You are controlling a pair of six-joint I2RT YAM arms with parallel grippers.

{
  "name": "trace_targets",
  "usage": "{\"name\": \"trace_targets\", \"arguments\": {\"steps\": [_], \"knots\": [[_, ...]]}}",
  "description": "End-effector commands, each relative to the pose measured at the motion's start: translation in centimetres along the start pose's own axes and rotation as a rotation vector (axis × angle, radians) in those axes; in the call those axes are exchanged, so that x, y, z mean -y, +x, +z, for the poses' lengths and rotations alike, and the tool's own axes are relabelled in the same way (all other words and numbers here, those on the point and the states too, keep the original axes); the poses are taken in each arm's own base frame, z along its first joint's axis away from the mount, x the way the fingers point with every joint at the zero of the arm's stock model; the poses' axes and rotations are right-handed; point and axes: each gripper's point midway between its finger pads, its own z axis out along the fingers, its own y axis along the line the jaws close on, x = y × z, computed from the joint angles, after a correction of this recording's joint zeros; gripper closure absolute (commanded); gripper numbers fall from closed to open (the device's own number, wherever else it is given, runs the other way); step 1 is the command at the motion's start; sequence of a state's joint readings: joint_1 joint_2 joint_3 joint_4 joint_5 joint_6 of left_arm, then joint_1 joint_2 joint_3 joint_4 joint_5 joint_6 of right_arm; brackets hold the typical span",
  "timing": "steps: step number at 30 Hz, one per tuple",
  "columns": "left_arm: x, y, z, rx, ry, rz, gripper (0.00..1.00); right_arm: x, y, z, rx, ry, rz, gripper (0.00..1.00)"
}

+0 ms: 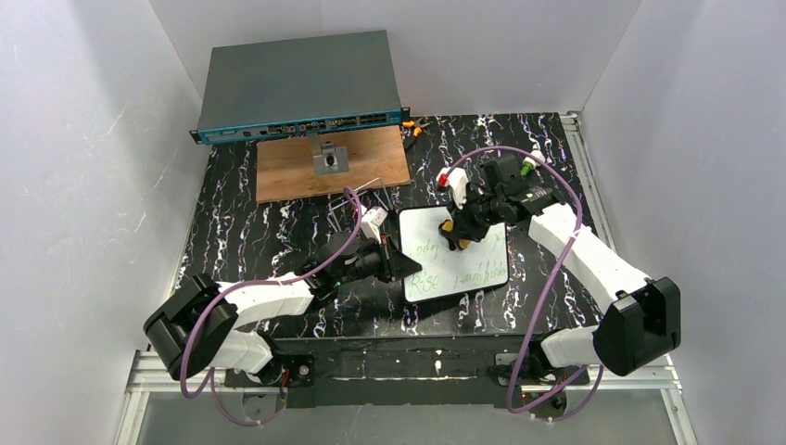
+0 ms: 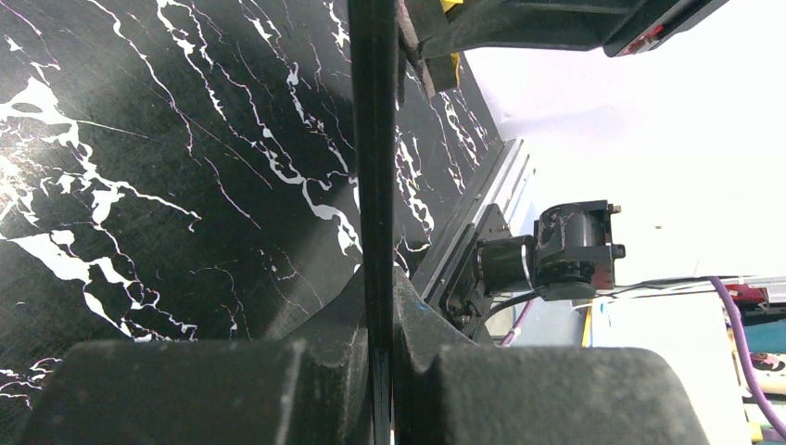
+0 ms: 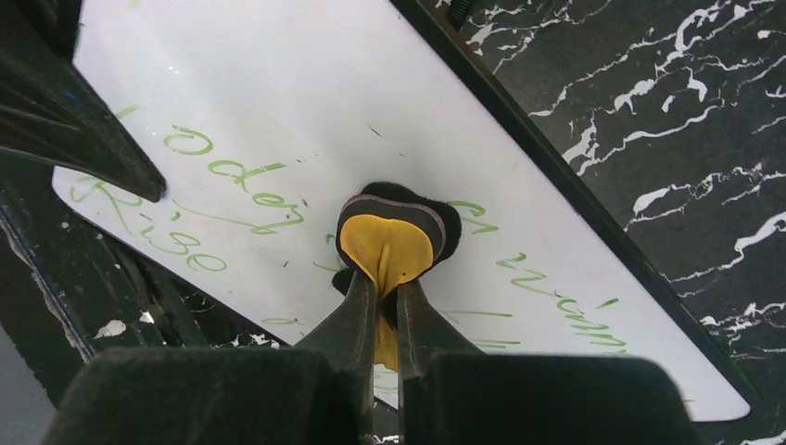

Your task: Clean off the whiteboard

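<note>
The whiteboard (image 1: 468, 271) is held up above the black marbled table at centre, with green handwriting on it. My left gripper (image 1: 400, 262) is shut on its left rim; in the left wrist view that black rim (image 2: 373, 139) runs edge-on between the closed fingers (image 2: 422, 320). My right gripper (image 1: 456, 237) is shut on a yellow and black eraser (image 3: 389, 239), whose black felt presses on the middle of the whiteboard (image 3: 278, 93) among the green marks. The left gripper's finger (image 3: 65, 120) shows at the board's edge in the right wrist view.
A grey-blue network switch (image 1: 297, 83) stands at the back. In front of it lies a brown wooden panel (image 1: 287, 171) with a metal bracket (image 1: 330, 159). Bent metal keys (image 1: 357, 199) lie near the panel. White walls close in both sides.
</note>
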State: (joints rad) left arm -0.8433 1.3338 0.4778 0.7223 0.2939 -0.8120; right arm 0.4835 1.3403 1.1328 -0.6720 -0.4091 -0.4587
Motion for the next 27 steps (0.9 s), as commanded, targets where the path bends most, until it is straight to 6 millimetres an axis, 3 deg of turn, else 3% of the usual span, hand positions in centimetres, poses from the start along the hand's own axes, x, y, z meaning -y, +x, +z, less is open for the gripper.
{"name": "trace_targets", "arguments": {"steps": [1, 6, 9, 14, 21, 27], "knots": [[-0.1, 0.7, -0.1, -0.032, 0.008, 0.044, 1.00, -1.1, -1.4, -0.8, 0.063, -0.048, -0.036, 0.99], [-0.1, 0.7, -0.1, -0.029, 0.008, 0.043, 1.00, -4.3, -1.5, -1.3, 0.092, -0.201, -0.074, 0.99], [-0.2, 0.7, 0.0, -0.029, 0.007, 0.041, 1.00, -5.0, -1.3, -1.2, 0.088, -0.226, -0.093, 0.99], [-0.2, 0.7, 0.0, -0.028, 0.006, 0.038, 1.00, -3.4, -1.0, -1.0, 0.074, -0.133, -0.089, 0.99], [-0.3, 0.8, -0.2, -0.025, 0.005, 0.038, 1.00, 1.9, -1.5, -2.5, 0.107, 0.086, 0.020, 0.99], [-0.2, 0.7, -0.1, -0.027, 0.009, 0.038, 1.00, 1.8, -1.3, -2.3, 0.116, 0.062, 0.051, 0.99]]}}
